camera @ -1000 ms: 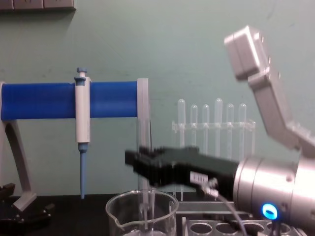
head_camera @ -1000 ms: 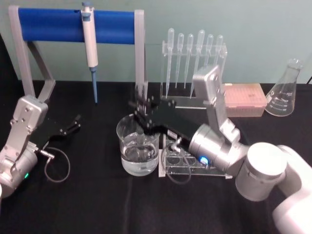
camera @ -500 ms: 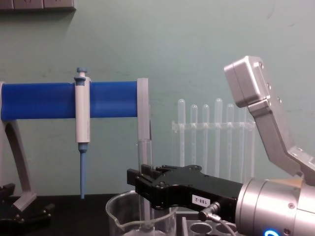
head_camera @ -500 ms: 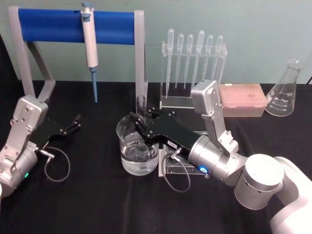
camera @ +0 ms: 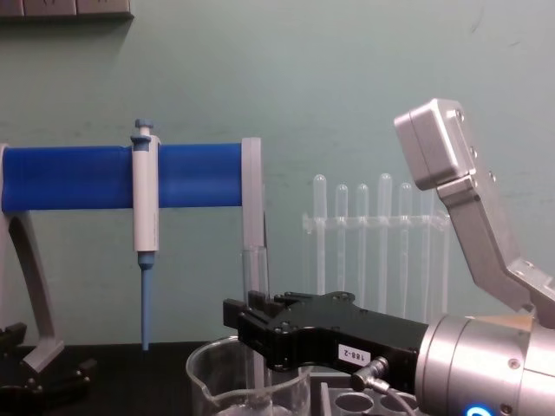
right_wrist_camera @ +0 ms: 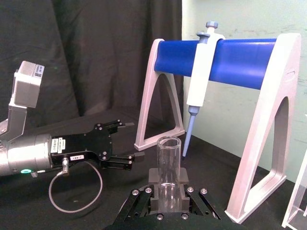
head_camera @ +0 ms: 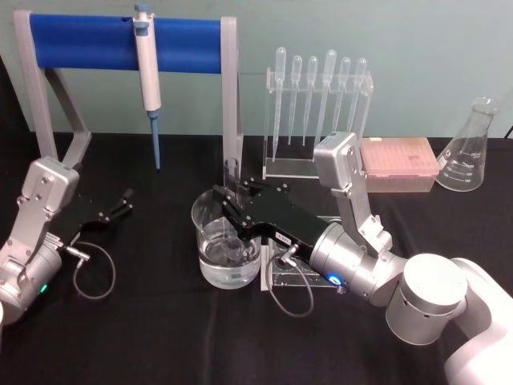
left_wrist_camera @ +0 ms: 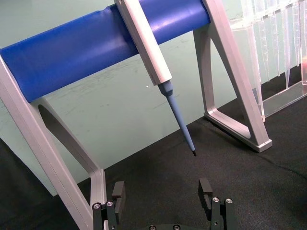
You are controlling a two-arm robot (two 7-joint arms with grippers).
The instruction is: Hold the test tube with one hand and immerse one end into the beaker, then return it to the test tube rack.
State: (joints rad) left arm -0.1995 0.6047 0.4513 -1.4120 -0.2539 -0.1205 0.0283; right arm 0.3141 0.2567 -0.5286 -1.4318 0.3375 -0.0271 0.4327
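Observation:
The test tube [head_camera: 232, 171] stands upright with its lower end inside the beaker [head_camera: 210, 265], which holds water near the table's middle. My right gripper [head_camera: 229, 205] is shut on the tube's midsection, just above the beaker's rim. In the chest view the test tube [camera: 256, 270] rises above the right gripper [camera: 250, 325] over the beaker [camera: 208, 386]. The right wrist view shows the test tube [right_wrist_camera: 169, 165] clamped between the fingers [right_wrist_camera: 139, 201]. My left gripper [head_camera: 122, 203] rests open on the table at the left; its fingers [left_wrist_camera: 205, 188] stand apart.
A white-and-blue pipettor [head_camera: 147, 72] hangs on the blue-barred stand [head_camera: 88, 42] at the back left. A rack of plastic pipettes [head_camera: 317, 104], a pink tip box [head_camera: 398, 163] and a conical flask [head_camera: 469, 148] stand behind. A clear tube rack [head_camera: 298, 271] sits right of the beaker.
My right gripper has come down with the test tube, so the tube's lower end now sits deeper in the beaker. The left arm has not moved.

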